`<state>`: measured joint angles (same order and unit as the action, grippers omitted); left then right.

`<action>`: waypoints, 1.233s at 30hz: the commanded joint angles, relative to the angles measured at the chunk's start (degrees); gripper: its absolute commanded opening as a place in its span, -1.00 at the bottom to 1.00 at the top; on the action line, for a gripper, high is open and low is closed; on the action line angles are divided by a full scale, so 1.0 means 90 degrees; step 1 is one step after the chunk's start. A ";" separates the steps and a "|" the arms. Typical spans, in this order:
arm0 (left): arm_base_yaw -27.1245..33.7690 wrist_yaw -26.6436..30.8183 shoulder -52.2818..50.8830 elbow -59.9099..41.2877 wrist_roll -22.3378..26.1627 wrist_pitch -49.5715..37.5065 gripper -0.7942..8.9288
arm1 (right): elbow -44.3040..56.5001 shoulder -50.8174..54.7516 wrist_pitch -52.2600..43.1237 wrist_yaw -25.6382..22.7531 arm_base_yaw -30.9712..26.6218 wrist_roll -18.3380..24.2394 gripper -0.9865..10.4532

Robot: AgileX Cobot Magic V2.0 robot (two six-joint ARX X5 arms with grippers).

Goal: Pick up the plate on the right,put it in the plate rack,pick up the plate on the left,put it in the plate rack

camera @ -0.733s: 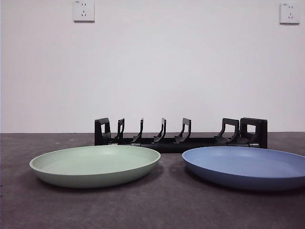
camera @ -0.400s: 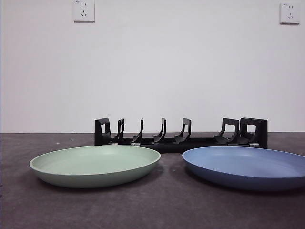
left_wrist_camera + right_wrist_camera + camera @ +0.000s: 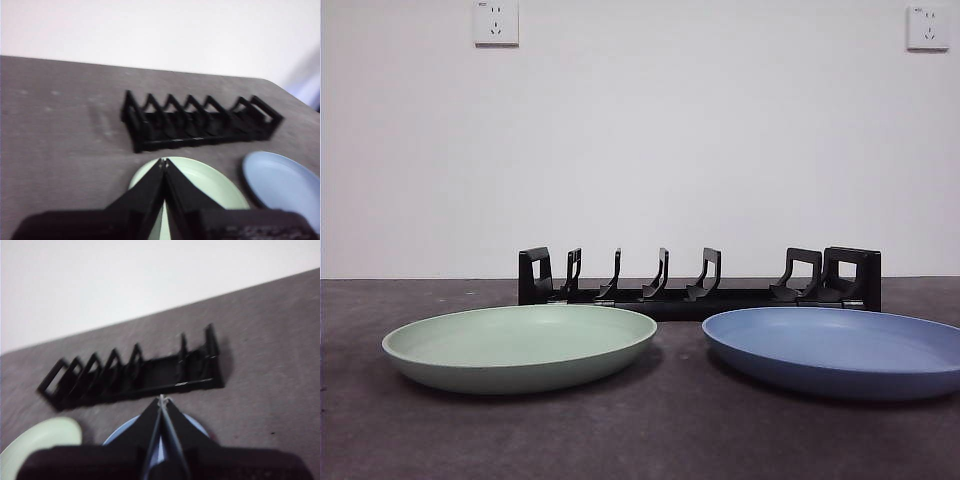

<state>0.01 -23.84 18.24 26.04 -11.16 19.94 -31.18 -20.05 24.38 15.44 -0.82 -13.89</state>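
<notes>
A blue plate lies flat on the right of the dark table, a pale green plate on the left. Behind them stands the long black plate rack with nothing between its prongs. Neither arm shows in the front view. In the left wrist view my left gripper is shut and hovers high over the green plate, short of the plate rack. In the right wrist view my right gripper is shut above the blue plate, with the plate rack beyond it.
A white wall with two sockets rises behind the table. The blue plate's right rim runs to the front view's right edge. In the left wrist view the table's far right corner shows.
</notes>
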 commanded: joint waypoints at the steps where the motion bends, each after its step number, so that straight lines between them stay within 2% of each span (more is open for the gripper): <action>1: 0.0019 -0.0493 0.0396 0.0488 0.0185 0.0248 -0.85 | -0.0736 -0.0481 0.0495 0.0357 0.0005 0.0583 -0.85; 7: 0.0017 -0.1540 0.1161 0.1477 0.0602 0.1207 -0.85 | -0.2239 -0.1484 0.2091 0.0959 0.0005 0.1423 -0.85; 15: -0.0053 -0.1683 0.1868 0.2693 0.1766 0.3215 -0.85 | -0.3512 -0.2497 0.4080 0.1243 0.0005 0.2356 -0.85; 19: -0.0245 -0.1642 0.2074 0.3092 0.1919 0.3580 -0.85 | -0.3648 -0.2715 0.4413 0.1243 0.0012 0.2431 -0.85; 25: -0.0512 -0.0996 0.2293 0.3422 0.2093 0.3835 -0.85 | -0.3648 -0.2761 0.4461 0.1243 0.0012 0.2448 -0.85; 27: -0.0512 -0.1047 0.2329 0.3422 0.2125 0.3876 -0.83 | -0.3648 -0.2761 0.4449 0.1243 0.0012 0.2446 -0.82; 28: -0.0512 -0.1044 0.2331 0.3422 0.2123 0.3866 -0.77 | -0.3648 -0.2761 0.4432 0.1246 0.0012 0.2443 -0.80; 29: -0.0512 -0.1044 0.2331 0.3422 0.2120 0.3849 -0.54 | -0.3650 -0.2761 0.4425 0.1246 0.0012 0.2433 -0.66; 30: -0.0515 -0.1042 0.2331 0.3422 0.2096 0.3837 -0.15 | -0.3650 -0.2761 0.4425 0.1248 0.0012 0.2397 -0.42; 31: -0.0517 -0.1047 0.2331 0.3422 0.2072 0.3823 0.33 | -0.3650 -0.2761 0.4427 0.1246 0.0012 0.2387 -0.16; 32: -0.0556 -0.1052 0.2331 0.3422 0.2074 0.3815 0.64 | -0.3650 -0.2761 0.4432 0.1246 0.0012 0.2368 0.06; 33: -0.0617 -0.1095 0.2341 0.3422 0.2074 0.3818 0.69 | -0.3650 -0.2761 0.4435 0.1246 0.0012 0.2334 0.16; 37: -0.0981 -0.1231 0.2555 0.3492 0.2081 0.3823 0.70 | -0.3650 -0.2829 0.4435 0.1416 0.0012 0.2288 0.17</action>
<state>-8.69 -34.63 41.15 57.12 7.03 54.83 -63.75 -45.45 64.64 27.92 -0.82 7.05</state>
